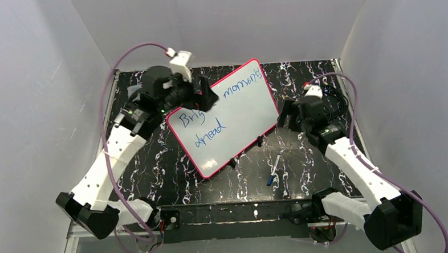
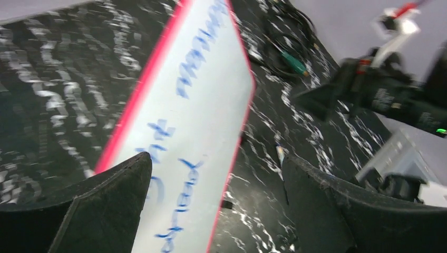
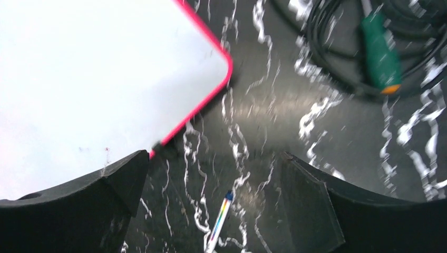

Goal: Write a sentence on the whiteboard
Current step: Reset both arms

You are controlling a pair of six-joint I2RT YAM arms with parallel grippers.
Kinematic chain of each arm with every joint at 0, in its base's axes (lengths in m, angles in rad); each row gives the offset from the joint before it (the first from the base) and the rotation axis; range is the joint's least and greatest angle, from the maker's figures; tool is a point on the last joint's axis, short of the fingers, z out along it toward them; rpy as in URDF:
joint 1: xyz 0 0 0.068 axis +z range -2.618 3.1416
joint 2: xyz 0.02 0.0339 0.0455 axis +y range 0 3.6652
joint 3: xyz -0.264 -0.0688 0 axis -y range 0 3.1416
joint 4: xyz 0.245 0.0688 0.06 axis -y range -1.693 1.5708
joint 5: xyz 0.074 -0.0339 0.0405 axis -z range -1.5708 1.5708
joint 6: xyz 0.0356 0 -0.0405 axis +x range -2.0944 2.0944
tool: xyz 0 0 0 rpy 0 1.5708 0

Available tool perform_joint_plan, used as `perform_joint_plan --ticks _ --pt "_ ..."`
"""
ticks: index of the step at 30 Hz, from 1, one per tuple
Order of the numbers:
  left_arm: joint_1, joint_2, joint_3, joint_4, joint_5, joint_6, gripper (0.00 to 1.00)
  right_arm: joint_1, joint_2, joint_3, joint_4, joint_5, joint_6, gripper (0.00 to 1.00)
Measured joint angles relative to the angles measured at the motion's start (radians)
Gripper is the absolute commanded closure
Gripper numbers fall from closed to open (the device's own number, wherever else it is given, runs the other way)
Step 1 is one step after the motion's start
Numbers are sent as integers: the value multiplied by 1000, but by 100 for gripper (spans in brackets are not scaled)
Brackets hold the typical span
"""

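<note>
The whiteboard (image 1: pixel 241 123) lies tilted on the black marbled table, white with a pink-red rim. The sentence (image 1: pixel 240 86) is on it in blue script, partly hidden by the left arm. My left gripper (image 1: pixel 208 98) hovers open over the board's upper left part; in the left wrist view it (image 2: pixel 216 174) straddles the board's edge (image 2: pixel 200 105) and blue letters (image 2: pixel 184 184). My right gripper (image 1: pixel 285 121) stands open beside the board's right corner, nothing between its fingers (image 3: pixel 211 168). A white marker with a blue cap (image 1: pixel 273 171) (image 3: pixel 219 224) lies loose on the table below it.
Black cables with a green plug (image 3: pixel 379 52) (image 2: pixel 292 63) lie at the back right of the table. Small black clips (image 1: pixel 259 141) sit on the board's lower edge. White walls enclose the table on three sides.
</note>
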State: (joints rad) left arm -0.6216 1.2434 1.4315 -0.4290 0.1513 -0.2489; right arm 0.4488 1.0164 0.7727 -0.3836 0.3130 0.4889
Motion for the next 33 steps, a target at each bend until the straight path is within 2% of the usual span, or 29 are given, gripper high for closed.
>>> perform_joint_plan --ticks 5,10,16,22,33 --pt "262 -12 61 -92 15 8 3 -207 42 145 4 -116 -147 1" --pt "470 -138 -63 -125 -71 5 2 -279 -2 175 14 -163 -237 1" --pt "501 -411 -299 -88 -280 67 2 -278 -153 150 103 -192 -317 1" --pt "501 -624 -565 -32 -430 96 2 -278 -222 98 151 -179 -345 1" --pt "501 -677 -593 22 -522 105 2 -278 -233 95 156 -148 -364 1"
